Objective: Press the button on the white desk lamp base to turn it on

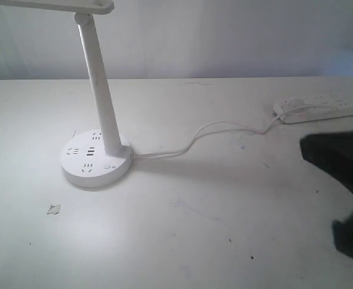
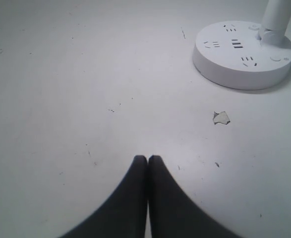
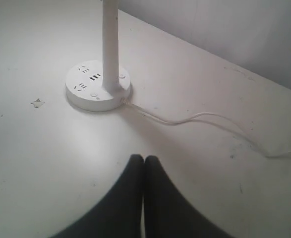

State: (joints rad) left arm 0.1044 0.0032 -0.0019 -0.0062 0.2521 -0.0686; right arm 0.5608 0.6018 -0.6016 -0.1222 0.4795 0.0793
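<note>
Left claw [image 2: 147, 158] closed tight, empty; right claw [image 3: 144, 158] same, well apart from round flat white plastic lamp base [image 1: 96, 158] on left of white surface [image 1: 200, 241]; tiny round white button [image 1: 108, 167] flush in base top, beside stem

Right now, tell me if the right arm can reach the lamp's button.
Probably yes: only bare table lies between the right gripper and the button, on the near edge of the lamp base, clear of stem and cord.

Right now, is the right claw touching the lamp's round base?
No, the right gripper is shut above the table, well apart from the white desk lamp base.
</note>
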